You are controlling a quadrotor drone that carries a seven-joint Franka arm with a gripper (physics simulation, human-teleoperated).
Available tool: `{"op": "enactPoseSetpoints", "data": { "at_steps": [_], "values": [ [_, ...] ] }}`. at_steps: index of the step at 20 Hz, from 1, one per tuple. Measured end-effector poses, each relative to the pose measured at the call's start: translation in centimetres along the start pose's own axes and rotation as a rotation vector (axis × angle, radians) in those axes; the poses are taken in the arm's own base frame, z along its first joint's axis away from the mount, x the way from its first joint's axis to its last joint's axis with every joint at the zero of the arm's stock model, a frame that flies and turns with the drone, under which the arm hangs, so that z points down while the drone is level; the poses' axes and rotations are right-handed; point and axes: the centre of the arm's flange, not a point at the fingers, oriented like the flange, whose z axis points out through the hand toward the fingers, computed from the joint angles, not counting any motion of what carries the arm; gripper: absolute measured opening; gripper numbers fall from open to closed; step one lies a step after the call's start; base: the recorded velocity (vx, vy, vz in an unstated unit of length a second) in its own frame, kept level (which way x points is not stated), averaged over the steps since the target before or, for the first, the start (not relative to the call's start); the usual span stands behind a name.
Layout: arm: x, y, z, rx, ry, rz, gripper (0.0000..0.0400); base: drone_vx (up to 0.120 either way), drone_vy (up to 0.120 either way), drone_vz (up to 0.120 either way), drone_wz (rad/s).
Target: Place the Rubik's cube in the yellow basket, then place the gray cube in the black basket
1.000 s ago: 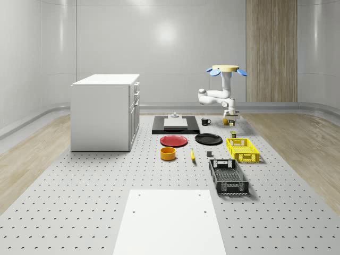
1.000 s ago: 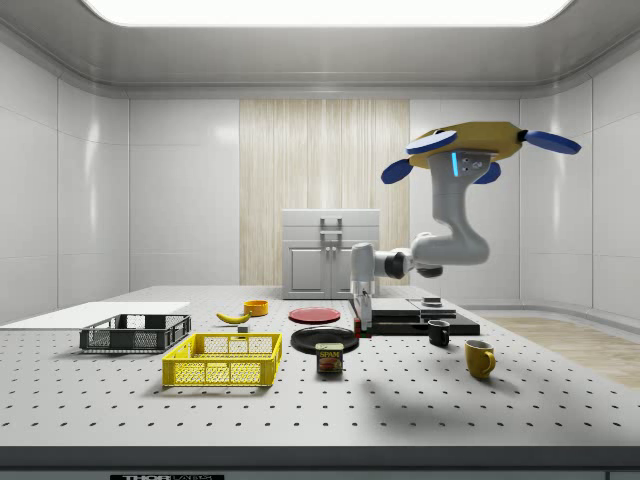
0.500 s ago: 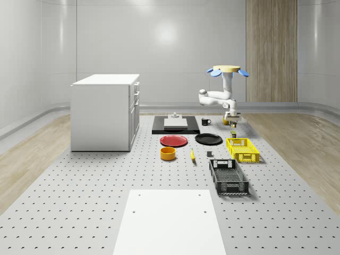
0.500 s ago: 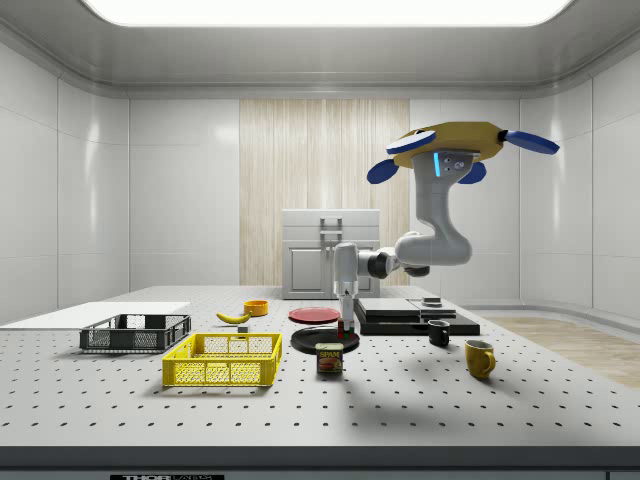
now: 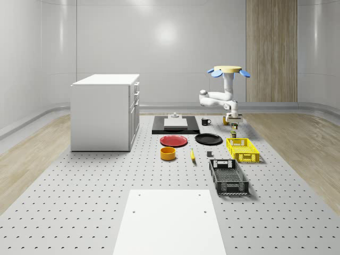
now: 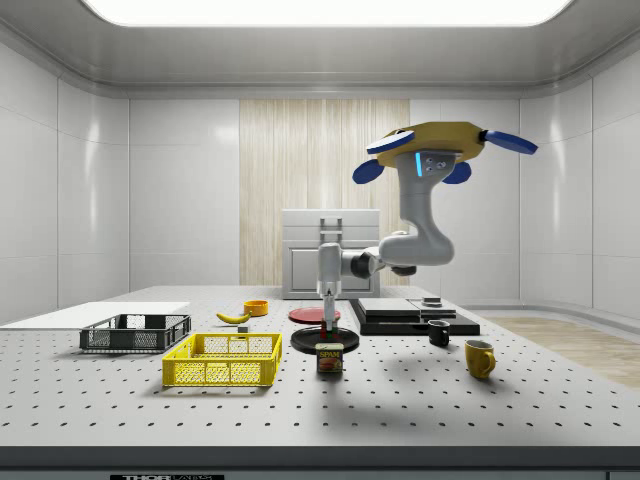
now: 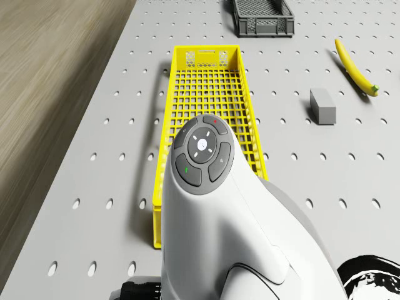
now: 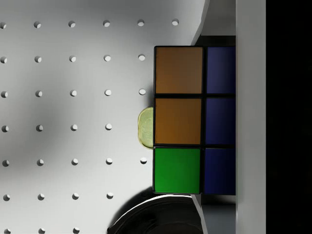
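Since the earlier frame, drone and arm have shifted toward the side view's left, hovering above the perforated grey worktop. End effector grips the Rubik's cube near the yellow basket.

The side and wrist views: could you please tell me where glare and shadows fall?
Side view: the ceiling panel blows out white; the drone, hovering over the table, casts soft shadows near the can. Wrist view: the Rubik's cube, in the gripper, is evenly lit; diffuse shadow crosses the table.
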Motion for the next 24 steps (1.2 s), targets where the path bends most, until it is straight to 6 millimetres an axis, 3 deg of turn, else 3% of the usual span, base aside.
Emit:
{"op": "enactPoseSetpoints", "data": {
  "at_steps": [24],
  "values": [
    [0.00, 0.00, 0.00, 0.000, 0.000, 0.000, 0.0288, 0.120, 0.000, 0.000, 0.000]
  ]
}}
